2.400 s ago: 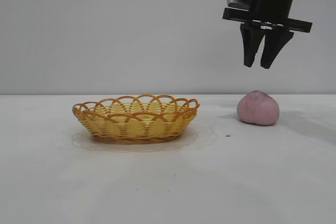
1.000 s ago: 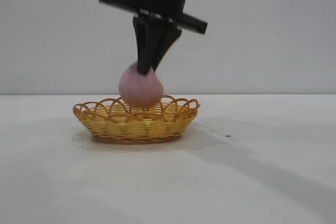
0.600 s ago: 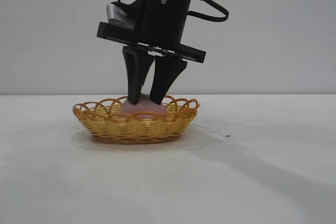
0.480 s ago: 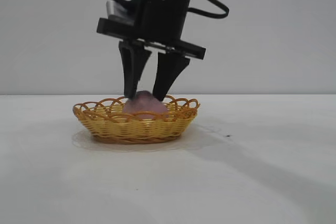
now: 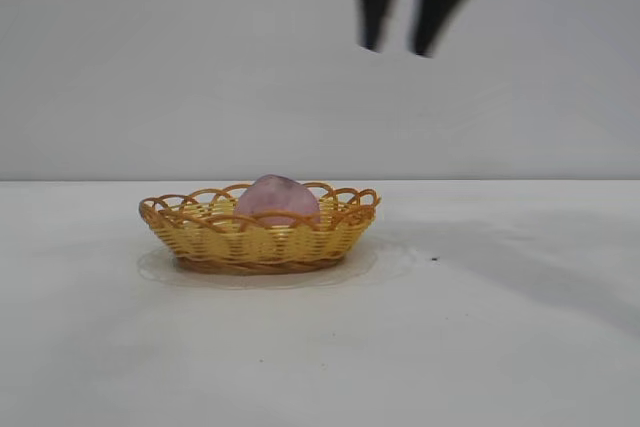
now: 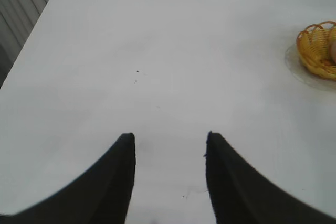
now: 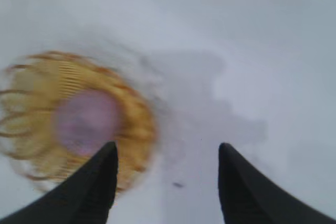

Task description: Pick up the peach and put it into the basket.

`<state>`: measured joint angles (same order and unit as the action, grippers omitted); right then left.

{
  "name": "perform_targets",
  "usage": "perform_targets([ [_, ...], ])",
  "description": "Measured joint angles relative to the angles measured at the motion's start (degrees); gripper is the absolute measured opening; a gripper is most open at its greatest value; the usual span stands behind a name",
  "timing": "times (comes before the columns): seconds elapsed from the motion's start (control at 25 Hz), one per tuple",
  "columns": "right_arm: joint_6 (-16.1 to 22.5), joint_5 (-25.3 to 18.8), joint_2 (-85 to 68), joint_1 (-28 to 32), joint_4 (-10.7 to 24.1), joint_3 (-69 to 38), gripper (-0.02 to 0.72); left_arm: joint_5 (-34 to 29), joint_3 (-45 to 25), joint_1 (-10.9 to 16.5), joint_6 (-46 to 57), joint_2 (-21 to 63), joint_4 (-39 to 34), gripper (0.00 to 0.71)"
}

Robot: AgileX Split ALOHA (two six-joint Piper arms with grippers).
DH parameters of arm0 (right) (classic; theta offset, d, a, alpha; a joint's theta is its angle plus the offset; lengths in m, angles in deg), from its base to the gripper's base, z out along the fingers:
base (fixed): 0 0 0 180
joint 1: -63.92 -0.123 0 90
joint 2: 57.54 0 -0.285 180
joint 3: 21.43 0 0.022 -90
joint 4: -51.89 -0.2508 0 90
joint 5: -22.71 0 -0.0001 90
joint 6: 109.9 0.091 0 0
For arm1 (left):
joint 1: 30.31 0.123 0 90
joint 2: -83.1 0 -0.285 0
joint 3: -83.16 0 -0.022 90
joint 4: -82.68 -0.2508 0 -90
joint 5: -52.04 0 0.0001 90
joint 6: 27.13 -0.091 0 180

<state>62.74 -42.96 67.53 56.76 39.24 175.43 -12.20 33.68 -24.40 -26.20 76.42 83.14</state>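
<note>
Right gripper cut off by upper frame edge, blurred, fingers apart, empty, high above table. Peach inside wicker basket, lower half hidden behind rim. Left gripper spread, empty, well apart from basket.

A white table carries only the wicker basket.

Basket: woven wicker, slightly glossy, openwork looped rim. Peach: matt, smooth skin. Table: smooth, matt white surface.
</note>
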Motion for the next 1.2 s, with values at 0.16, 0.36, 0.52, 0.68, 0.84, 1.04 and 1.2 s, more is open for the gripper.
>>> perform_targets([
  [0.16,0.04,0.62,-0.62,2.56,0.64,-2.98,0.363,0.0,0.0,0.0,0.0,0.0,0.0,0.276],
  [0.36,0.04,1.14,-8.44,5.41,0.77,-3.9,0.363,0.0,0.0,0.0,0.0,0.0,0.0,0.276],
  [0.52,0.13,0.07,-18.02,6.99,1.26,-5.0,0.363,0.0,0.0,0.0,0.0,0.0,0.0,0.276],
  [0.68,0.13,1.84,-31.63,7.1,0.04,-14.13,0.363,0.0,0.0,0.0,0.0,0.0,0.0,0.276],
  [0.84,0.13,5.59,-48.27,7.1,-1.56,-29.31,0.363,0.0,0.0,0.0,0.0,0.0,0.0,0.276],
  [1.04,0.13,4.78,-66.46,7.1,0.43,-43.74,0.363,0.0,0.0,0.0,0.0,0.0,0.0,0.276],
  [1.2,0.76,0.45,-79.15,8.78,3.1,-52.13,0.363,0.0,0.0,0.0,0.0,0.0,0.0,0.276],
])
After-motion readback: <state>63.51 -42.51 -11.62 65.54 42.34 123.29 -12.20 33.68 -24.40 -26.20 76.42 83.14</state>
